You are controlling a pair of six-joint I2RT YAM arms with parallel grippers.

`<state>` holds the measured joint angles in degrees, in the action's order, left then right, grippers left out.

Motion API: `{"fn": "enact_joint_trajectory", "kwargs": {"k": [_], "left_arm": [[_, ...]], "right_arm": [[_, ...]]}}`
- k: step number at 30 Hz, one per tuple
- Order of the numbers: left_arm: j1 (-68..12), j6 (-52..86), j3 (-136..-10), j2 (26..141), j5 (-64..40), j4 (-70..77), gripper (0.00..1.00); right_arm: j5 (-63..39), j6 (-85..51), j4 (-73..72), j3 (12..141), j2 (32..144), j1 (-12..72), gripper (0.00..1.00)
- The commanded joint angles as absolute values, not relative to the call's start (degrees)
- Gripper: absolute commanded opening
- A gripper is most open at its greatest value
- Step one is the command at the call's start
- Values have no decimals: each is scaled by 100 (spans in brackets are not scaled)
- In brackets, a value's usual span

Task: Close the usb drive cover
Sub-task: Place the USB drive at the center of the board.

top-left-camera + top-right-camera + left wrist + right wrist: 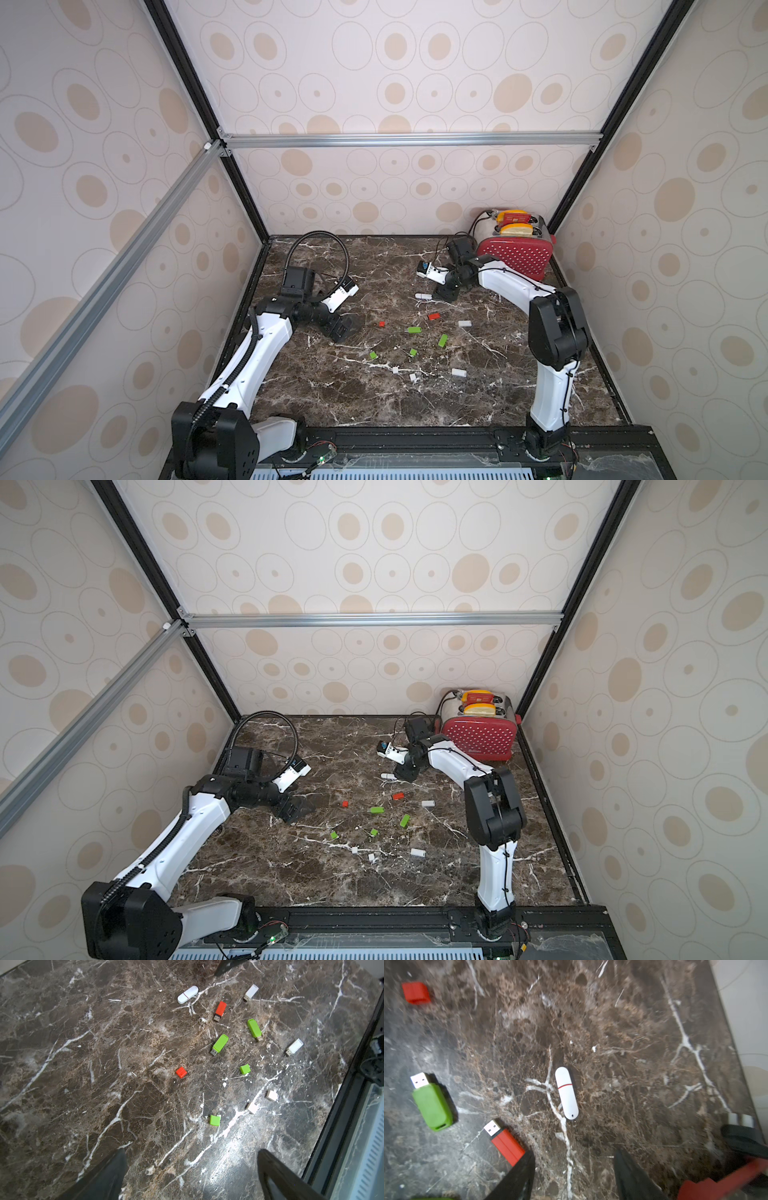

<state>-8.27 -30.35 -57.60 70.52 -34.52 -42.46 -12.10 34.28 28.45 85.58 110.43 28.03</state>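
Right arm: the right gripper (575,1151) hung with jaws apart and nothing between them, over the far middle of the table (332,399).
Left arm: the left gripper (192,1151) stood spread wide and empty at the left.
Capped drive: the white usb drive (566,1093) lay flat with its cover on, just left of the right gripper, touching neither finger.
Bare plugs: the red drive (507,1146) and a green drive (432,1105) lay uncovered; the red cap (416,993) sat well apart from them.
Risk: a small cap would likely skid on the polished stone if pinched off-centre. One right finger stood close to the red drive and could nudge it askew.
Surface: dark, glossy, veined marble, flat.
Room: oval-patterned walls (395,83), with a red toaster (515,257) in the far right corner.
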Motion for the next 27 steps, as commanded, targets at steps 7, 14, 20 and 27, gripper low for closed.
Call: {"fn": "enact_joint_trajectory", "kwargs": {"k": [7,14,20,27], "left_arm": [[-1048,-4772,-5898,7547,-3244,-3979,99],[-1209,-5134,-5857,7946,-3323,-3706,96],[-1341,-5743,-6044,8507,-3222,-3707,94],[-1665,-6492,-6376,9308,-2953,-3688,88]], "right_arm": [[-1417,2106,2319,7767,10023,2803,73],[-1386,1471,2077,7059,9193,2787,84],[-1467,1133,1786,6399,8663,2787,84],[-1419,1049,1185,5658,8188,2787,84]]}}
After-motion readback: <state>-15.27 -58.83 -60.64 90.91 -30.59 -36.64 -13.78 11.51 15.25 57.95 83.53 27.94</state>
